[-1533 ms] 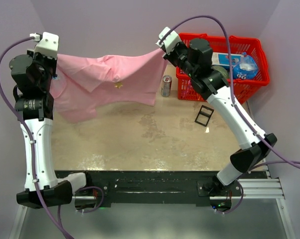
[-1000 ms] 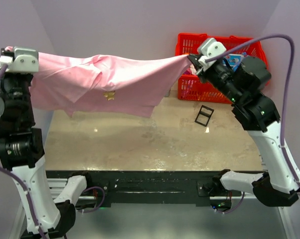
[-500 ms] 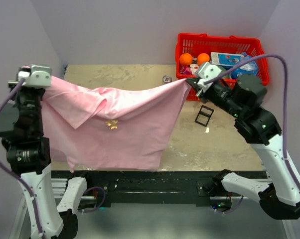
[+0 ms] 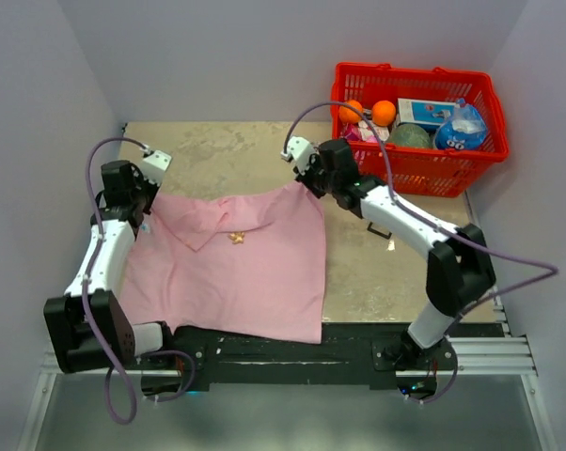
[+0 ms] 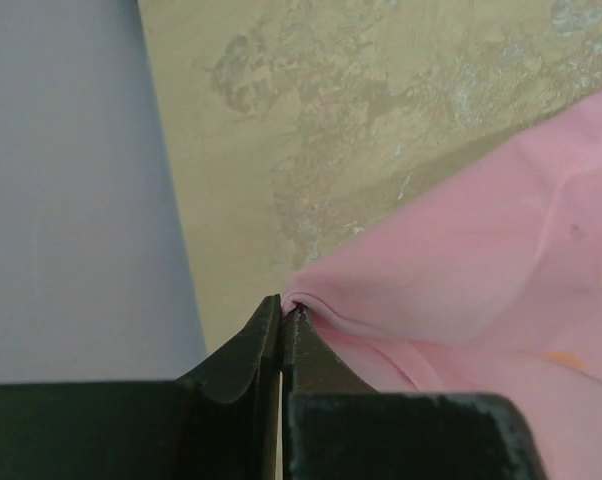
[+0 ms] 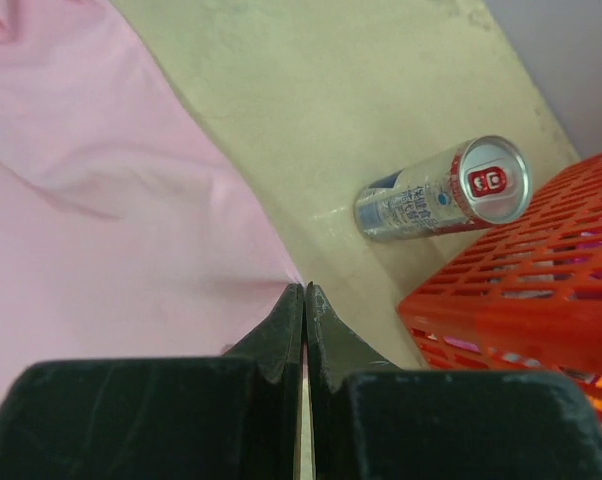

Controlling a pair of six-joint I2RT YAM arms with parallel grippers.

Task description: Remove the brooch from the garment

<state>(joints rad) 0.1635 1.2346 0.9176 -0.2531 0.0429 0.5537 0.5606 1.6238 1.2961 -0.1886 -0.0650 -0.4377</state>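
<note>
This is a robotics lab test cell. Plain pale walls (image 4: 217, 56) box in a worn, stained bench (image 4: 396, 272) on three sides. Two white-and-black robot arms, the left arm (image 4: 104, 258) and the right arm (image 4: 405, 218), are bolted to a black rail (image 4: 283, 352) at its near edge, trailing purple cables (image 4: 554, 269). Staged props lie about: a pink garment (image 4: 236, 272), a soda can (image 6: 441, 190) and a red basket (image 4: 424, 174) of groceries.

Cannot resolve fastening of brooch (image 4: 236, 238) in top view: too small. Cropped by frame edges in wrist views: garment (image 5: 501, 250), red basket (image 6: 521, 322). Hidden behind right arm (image 4: 396, 211) in top view: soda can (image 6: 443, 188).
</note>
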